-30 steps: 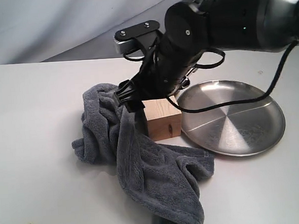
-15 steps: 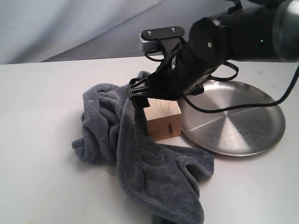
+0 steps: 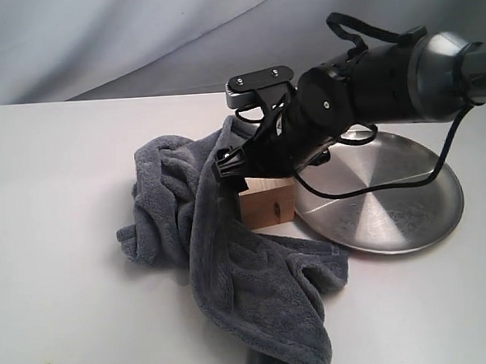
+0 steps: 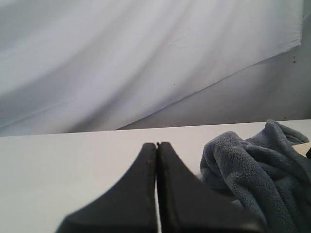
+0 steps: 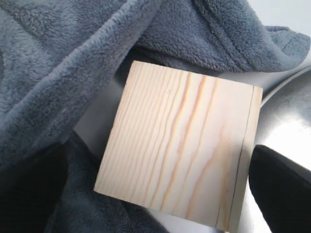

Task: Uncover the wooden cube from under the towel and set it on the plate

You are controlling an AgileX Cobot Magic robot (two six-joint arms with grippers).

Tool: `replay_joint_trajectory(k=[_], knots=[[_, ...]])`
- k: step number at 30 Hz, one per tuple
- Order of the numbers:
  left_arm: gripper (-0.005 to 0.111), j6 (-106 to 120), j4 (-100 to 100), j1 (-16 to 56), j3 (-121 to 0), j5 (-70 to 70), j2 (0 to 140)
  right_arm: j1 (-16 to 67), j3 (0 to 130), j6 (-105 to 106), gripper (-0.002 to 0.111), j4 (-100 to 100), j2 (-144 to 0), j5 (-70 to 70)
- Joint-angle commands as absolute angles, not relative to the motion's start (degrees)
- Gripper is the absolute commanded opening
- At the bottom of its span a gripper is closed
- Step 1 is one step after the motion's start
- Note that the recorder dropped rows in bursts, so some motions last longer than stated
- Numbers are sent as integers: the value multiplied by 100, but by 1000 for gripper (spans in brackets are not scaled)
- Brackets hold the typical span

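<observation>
The wooden cube point(image 3: 267, 205) stands uncovered on the table between the towel point(image 3: 232, 265) and the plate point(image 3: 393, 214), its pale grained top point(image 5: 180, 150) filling the right wrist view. My right gripper point(image 3: 255, 175) hangs just above it, open. One finger point(image 5: 282, 189) sits by the cube's plate side, and the other finger point(image 5: 26, 194) is over the towel point(image 5: 73, 58). Neither finger touches the cube. My left gripper point(image 4: 157, 145) is shut and empty, high over the bare table beside the towel point(image 4: 257, 165).
The dark blue-grey towel lies bunched left of the cube and trails toward the table's front edge. The steel plate's rim point(image 5: 286, 107) nearly touches the cube. A grey backdrop hangs behind the table point(image 3: 53, 177).
The right arm has swung from the towel's fold to directly over the cube and come lower. Its jaws have spread wider. Towel, cube and plate have stayed put.
</observation>
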State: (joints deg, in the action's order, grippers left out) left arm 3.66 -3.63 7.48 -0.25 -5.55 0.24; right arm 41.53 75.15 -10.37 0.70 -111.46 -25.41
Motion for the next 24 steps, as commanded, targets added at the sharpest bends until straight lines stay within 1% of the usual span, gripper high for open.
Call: replay_joint_trajectory(k=[1, 7, 15, 24], knots=[[0, 354, -377, 736, 0, -494, 0, 4112, 7512, -1050, 92, 179, -11150, -2349], [0, 354, -377, 736, 0, -494, 0, 4112, 7512, -1050, 92, 190, -11210, -2092], [0, 354, -377, 736, 0, -494, 0, 4112, 7512, -1050, 92, 234, -11536, -2147], [0, 354, -377, 736, 0, -494, 0, 4156, 7512, -1063, 92, 184, -11427, -2344]])
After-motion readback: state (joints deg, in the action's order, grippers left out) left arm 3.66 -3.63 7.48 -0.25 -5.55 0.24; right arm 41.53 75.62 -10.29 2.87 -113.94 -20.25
